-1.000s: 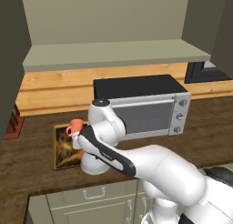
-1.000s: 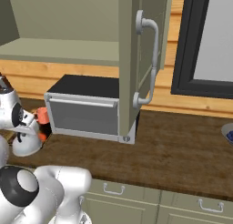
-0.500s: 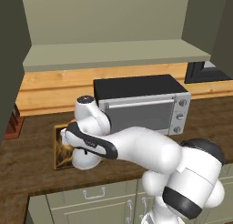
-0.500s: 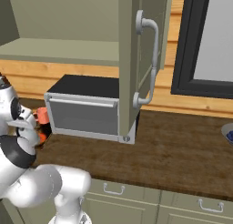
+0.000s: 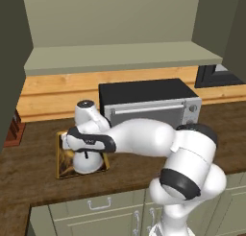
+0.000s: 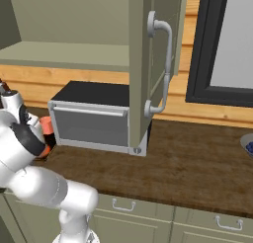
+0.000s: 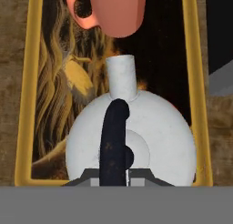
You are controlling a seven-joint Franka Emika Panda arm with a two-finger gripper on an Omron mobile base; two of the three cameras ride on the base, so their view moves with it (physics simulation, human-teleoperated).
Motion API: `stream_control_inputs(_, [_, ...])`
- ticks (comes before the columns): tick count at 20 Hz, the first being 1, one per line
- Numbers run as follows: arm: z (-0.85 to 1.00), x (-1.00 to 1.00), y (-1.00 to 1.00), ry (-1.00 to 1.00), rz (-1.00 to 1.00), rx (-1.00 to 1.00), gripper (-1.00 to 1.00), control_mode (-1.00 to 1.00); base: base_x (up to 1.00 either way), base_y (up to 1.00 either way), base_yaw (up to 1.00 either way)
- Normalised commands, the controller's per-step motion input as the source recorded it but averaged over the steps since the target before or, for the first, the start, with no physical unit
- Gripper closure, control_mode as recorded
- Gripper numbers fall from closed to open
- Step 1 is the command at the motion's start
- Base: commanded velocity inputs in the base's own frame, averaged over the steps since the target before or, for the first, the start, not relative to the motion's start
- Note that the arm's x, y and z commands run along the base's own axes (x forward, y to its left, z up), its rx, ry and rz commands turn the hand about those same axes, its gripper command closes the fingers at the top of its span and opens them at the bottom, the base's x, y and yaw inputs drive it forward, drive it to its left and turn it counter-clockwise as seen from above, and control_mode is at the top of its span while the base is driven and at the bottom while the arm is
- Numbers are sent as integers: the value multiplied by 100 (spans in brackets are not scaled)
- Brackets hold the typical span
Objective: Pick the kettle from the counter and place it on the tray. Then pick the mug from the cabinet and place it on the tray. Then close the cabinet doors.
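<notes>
Now, from my hand view, the kettle (image 7: pixel 132 136) is right under the gripper (image 7: pixel 113 175), over the tray (image 7: pixel 193 82), its black handle (image 7: pixel 113 145) running up between my finger tips; I cannot tell whether they are clamped on it or let go. Just past the kettle's spout the mug (image 7: pixel 111 11) stands on the tray, toward its far end, handle to the left. So I judge the mug's pick-and-place step done, and the kettle's too only if it is down on the tray and the gripper is free of it. From the left base view, the tray lies on the counter (image 5: pixel 38 177) near its front edge, left of the microwave (image 5: pixel 149 103), with my arm bent low over it. Farther up, the cabinet (image 5: pixel 120 57) stands open above the microwave, its pale shelf bare. In the right base view one of the cabinet doors (image 6: pixel 148 64) hangs swung out edge-on toward me, silver handle showing. Making sure the kettle is down on the tray and let go, and then closing both doors, is what remains.
</notes>
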Motion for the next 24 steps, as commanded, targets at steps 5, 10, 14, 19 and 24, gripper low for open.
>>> stream_control_inputs(5, [-10, 29, 14, -5, 0, 0, 100, -100, 0, 0, 0])
stream_control_inputs(10, [-19, 17, 14, -3, 0, 0, 100, -100, 0, 0, 0])
stream_control_inputs(14, [-28, 4, 5, -1, 0, 0, 100, -100, 0, 0, 0])
stream_control_inputs(19, [-31, 4, 3, -3, 0, 0, -100, -100, 0, 0, 0])
stream_control_inputs(24, [-17, 0, 0, -1, 0, 0, -100, -100, 0, 0, 0])
